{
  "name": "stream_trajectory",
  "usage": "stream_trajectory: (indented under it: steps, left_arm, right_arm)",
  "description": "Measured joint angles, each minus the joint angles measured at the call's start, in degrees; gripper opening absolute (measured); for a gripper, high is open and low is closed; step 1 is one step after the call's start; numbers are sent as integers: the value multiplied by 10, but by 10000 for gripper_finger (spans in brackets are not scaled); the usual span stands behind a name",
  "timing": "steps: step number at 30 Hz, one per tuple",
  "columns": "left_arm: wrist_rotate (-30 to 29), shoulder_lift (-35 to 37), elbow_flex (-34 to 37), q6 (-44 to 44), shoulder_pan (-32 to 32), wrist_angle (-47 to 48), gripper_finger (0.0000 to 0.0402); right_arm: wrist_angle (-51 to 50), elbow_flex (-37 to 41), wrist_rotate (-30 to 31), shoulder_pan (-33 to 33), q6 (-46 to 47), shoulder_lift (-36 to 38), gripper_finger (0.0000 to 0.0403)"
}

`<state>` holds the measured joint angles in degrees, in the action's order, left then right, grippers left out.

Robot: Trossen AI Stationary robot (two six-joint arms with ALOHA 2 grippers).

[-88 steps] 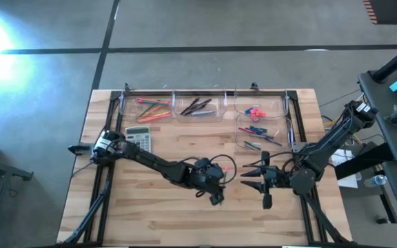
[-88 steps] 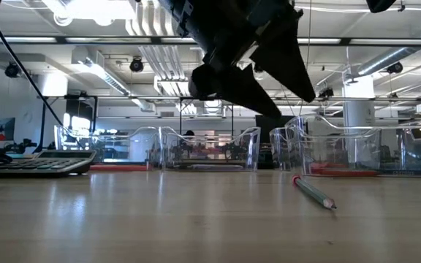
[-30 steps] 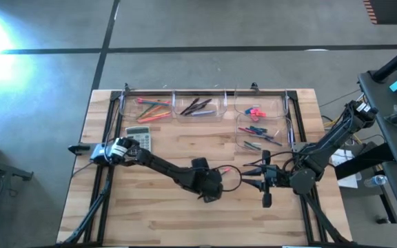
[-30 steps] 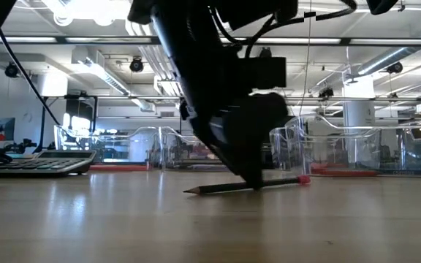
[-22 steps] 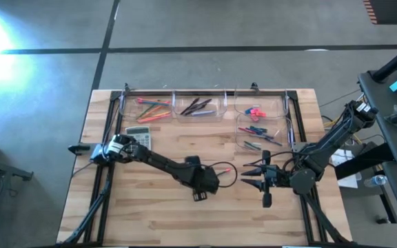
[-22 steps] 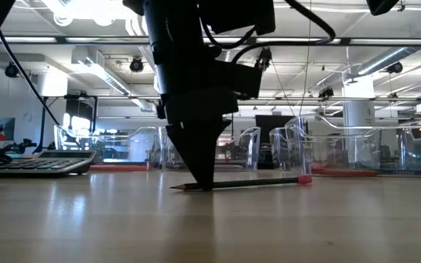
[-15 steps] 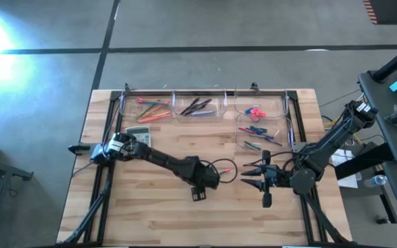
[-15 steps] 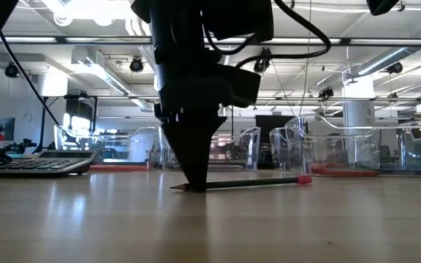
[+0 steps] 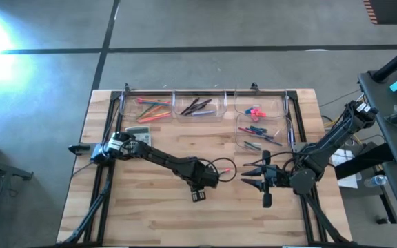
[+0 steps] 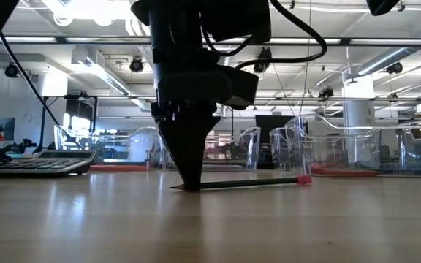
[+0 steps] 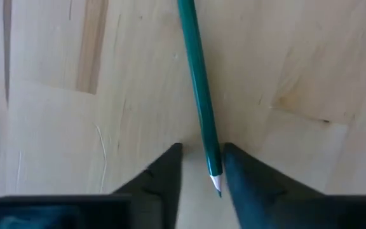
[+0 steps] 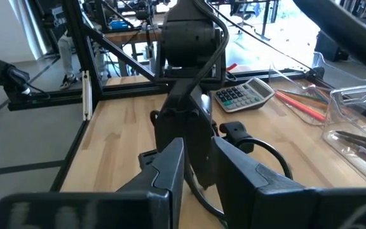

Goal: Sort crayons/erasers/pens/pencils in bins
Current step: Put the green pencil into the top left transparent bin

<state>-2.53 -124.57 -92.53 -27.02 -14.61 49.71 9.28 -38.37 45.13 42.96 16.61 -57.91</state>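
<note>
A green pencil (image 11: 197, 83) with a pink eraser end (image 10: 304, 179) lies flat on the bare wooden surface (image 9: 150, 213), well clear of the calculator (image 9: 138, 136) and on the side of it away from the surface's left edge. The left hand (image 11: 200, 166) stands point-down over the pencil's sharpened tip; in the left wrist view its two dark fingers (image 11: 165, 172) sit close on either side of the tip, narrowly parted, with the pencil lying in the gap, and I cannot tell whether they are pressing on it. In the low view the left hand (image 10: 190, 172) reaches down to the surface right at the tip end, and the pencil rests flat there.

The right hand (image 9: 248, 179) waits high over the surface, farther from the calculator than the left hand, pointing toward it; its fingers (image 12: 170, 166) are nearly together with only a slim gap, and nothing is between them.

Beyond the calculator, along the far edge, three clear bins (image 9: 175, 114) stand in a row: bright pencils (image 9: 151, 109) in the one nearest the calculator, dark pens (image 9: 197, 107) in the next, pink erasers (image 9: 254, 111) in the third. A fourth bin (image 9: 284, 134) just in front of the eraser bin holds a few mixed sticks.
</note>
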Motion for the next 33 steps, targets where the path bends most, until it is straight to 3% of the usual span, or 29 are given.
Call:
stream_trajectory:
  steps: [4, 6, 16, 26, 33]
  left_arm:
    - [-2, 0, 0, -11, 2, 4, 28]
    - [-5, 2, 0, -11, 3, 5, 10]
    - [-33, 43, -5, 20, 3, 54, 2]
    - [-122, 177, 0, 19, 4, 192, 1]
    - [-203, 292, 14, 20, 48, 303, 0]
  right_arm:
    - [0, 0, 0, 0, -1, 0, 73]
    - [0, 0, 0, 0, -1, 0, 70]
    - [-2, 0, 0, 0, -1, 0, 73]
    - [-5, 0, 0, 0, -1, 0, 71]
    - [-6, 1, 0, 0, -1, 0, 69]
